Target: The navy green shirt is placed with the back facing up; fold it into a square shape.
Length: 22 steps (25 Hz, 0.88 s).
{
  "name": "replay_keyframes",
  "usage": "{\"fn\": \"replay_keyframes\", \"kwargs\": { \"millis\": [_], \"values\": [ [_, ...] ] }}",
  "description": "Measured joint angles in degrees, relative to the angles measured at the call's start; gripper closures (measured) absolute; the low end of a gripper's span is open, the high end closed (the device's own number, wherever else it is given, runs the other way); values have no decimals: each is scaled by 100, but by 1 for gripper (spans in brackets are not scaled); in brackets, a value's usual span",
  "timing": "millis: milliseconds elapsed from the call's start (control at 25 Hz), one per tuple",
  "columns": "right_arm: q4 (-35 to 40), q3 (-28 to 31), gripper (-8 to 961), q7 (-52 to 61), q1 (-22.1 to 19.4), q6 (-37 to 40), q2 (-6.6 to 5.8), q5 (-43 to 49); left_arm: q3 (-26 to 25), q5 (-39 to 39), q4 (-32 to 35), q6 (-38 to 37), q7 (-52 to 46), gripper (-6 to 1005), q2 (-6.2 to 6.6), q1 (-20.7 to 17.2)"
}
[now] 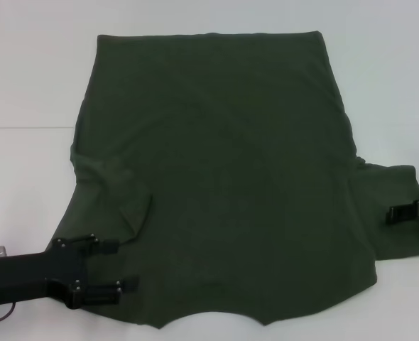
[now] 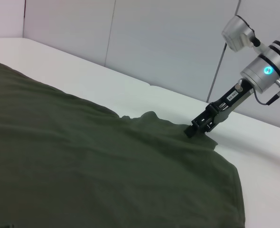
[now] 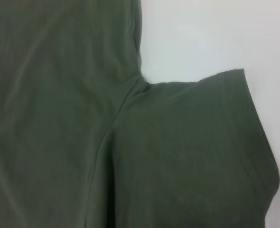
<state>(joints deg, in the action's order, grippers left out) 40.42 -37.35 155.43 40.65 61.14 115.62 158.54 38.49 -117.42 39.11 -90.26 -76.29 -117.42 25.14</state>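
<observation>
Shirt [image 1: 224,177] plain, no print — pincers [image 1: 121,266] [image 1: 401,213] at sleeves.

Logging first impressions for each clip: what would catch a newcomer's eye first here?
The navy green shirt dominates, spread flat over the white table with its hem at the far edge. The left claw sits open at the shirt's near left corner, by a sleeve already folded inward. The right claw rests on the outspread right sleeve.
</observation>
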Motion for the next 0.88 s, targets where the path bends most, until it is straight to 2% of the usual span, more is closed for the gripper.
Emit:
{"fn": "replay_keyframes", "kwargs": {
  "millis": [400,560,720,880],
  "values": [
    [39,-184,66,-26,1,69,12,-88,-5,25,0,15,-8,138,-3,-26],
    [10,-143,93,-301,-32,397,-70,-670,-9,41,0,47,-23,138,-8,-26],
    [36,-139,179,-374,-65,540,-199,-945,-9,41,-7,68,-51,138,-16,-15],
    [43,-172,265,-394,-66,536,-222,-914,-8,48,-14,78,-53,138,-25,-1]
  ]
}}
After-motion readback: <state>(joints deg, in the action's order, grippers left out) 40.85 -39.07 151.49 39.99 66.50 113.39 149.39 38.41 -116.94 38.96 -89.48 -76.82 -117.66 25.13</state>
